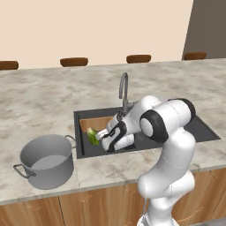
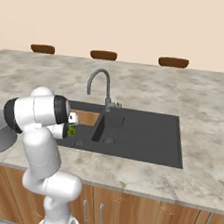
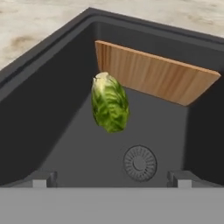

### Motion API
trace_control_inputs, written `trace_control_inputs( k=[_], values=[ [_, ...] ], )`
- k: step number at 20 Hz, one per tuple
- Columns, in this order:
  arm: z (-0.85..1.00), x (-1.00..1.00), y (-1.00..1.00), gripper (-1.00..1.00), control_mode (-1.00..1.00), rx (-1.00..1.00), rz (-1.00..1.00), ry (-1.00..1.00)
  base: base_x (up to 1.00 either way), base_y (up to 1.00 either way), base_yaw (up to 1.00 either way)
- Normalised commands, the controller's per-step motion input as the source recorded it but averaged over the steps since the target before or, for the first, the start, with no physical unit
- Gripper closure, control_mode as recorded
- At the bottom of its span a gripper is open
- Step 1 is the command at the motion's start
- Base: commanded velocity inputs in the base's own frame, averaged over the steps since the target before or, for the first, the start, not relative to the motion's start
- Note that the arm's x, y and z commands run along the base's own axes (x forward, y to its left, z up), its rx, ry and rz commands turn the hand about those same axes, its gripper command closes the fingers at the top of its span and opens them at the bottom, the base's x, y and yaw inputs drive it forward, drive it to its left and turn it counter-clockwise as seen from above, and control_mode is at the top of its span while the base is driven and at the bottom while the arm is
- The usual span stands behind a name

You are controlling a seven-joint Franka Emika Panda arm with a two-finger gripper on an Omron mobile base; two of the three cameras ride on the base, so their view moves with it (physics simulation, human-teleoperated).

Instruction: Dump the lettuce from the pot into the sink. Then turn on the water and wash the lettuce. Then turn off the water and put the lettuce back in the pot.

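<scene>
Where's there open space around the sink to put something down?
Bare counter right of the sink and behind the faucet; the drainboard side is bare too. Crowded: the left basin, with the lettuce, wood panel and open claw; the pot takes the left counter.

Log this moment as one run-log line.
gripper: open, holding nothing, inside sink | lettuce: in sink basin, ahead of fingertips | pot: upright on counter beside sink | faucet: no stream

You see a marbled beige worktop (image 1: 39, 101) running wide above wood-brown cabinet fronts (image 2: 127, 210) with slim metal handles (image 2: 102, 215), and beyond its far edge brown stool tops (image 1: 74, 61) line up before a cream wall (image 2: 137, 22).
</scene>
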Motion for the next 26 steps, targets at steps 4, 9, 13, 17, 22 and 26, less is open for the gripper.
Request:
trace_control_inputs(
  k=[4, 9, 13, 17, 22, 26],
  values=[
    [0.00, 0.21, 0.14, -1.00, -1.00, 0.00, 0.07, -0.20, 0.00, 0.00, 0.00],
    [0.00, 0.23, 0.35, -1.00, -1.00, -0.06, 0.09, -0.01, 0.00, 0.00, 0.00],
    [0.00, 0.35, 0.44, -1.00, -1.00, -0.12, 0.03, 0.00, 0.00, 0.00, 0.00],
    [-0.01, 0.22, 0.42, -1.00, -1.00, -0.09, 0.02, 0.00, 0.00, 0.00, 0.00],
    [-0.09, 0.01, 0.52, -1.00, -1.00, -0.04, 0.00, 0.00, 0.00, 0.00, 0.00],
    [-0.19, 0.00, 0.44, -1.00, -1.00, -0.03, 0.00, 0.03, 0.00, 0.00, 0.00]
  ],
)
